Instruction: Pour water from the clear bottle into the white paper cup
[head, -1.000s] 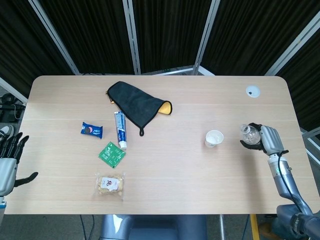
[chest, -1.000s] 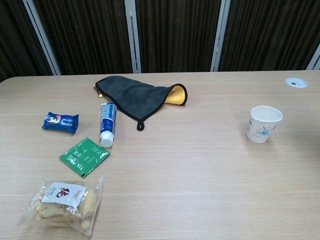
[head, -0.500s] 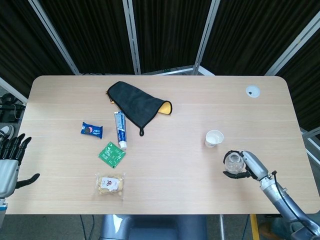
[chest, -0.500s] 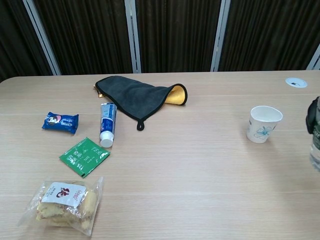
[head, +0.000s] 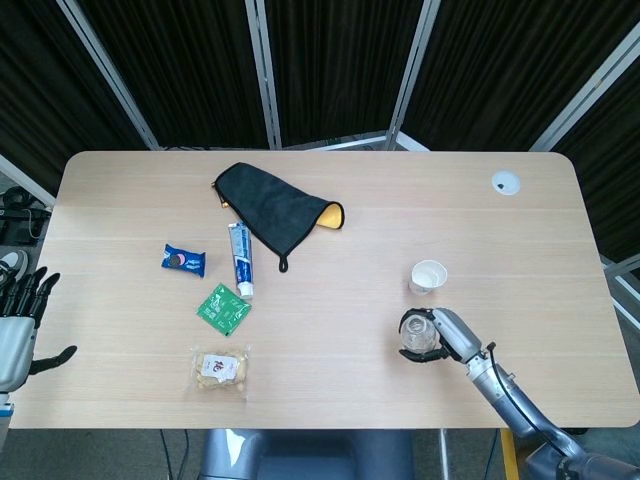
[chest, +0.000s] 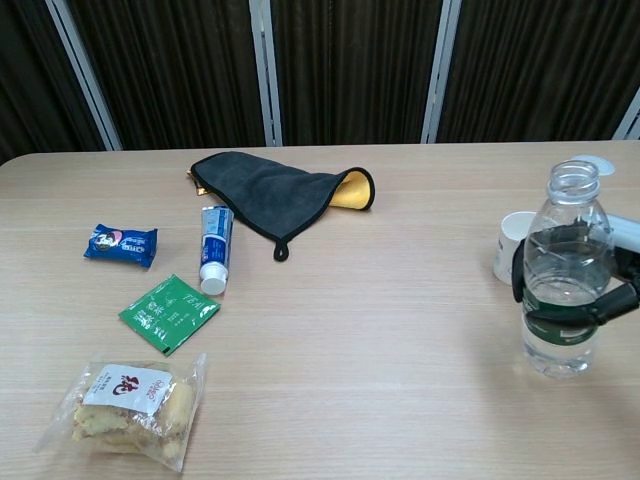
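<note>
A clear plastic bottle (chest: 565, 270) with no cap stands upright, held by my right hand (chest: 590, 275), whose dark fingers wrap around its middle. From above, the bottle (head: 418, 333) and the right hand (head: 440, 336) sit just in front of the white paper cup (head: 428, 276). In the chest view the cup (chest: 514, 245) is partly hidden behind the bottle. My left hand (head: 20, 320) hangs off the table's left edge, fingers spread and holding nothing.
A dark cloth (head: 280, 207), a toothpaste tube (head: 240, 259), a blue snack packet (head: 184, 260), a green sachet (head: 224, 308) and a bagged pastry (head: 220, 370) lie on the left half of the table. A white round disc (head: 506, 182) sits at the far right.
My right hand has carried the bottle leftward and toward the near side, from the table's right edge to just in front of the cup. The left hand has barely moved.
</note>
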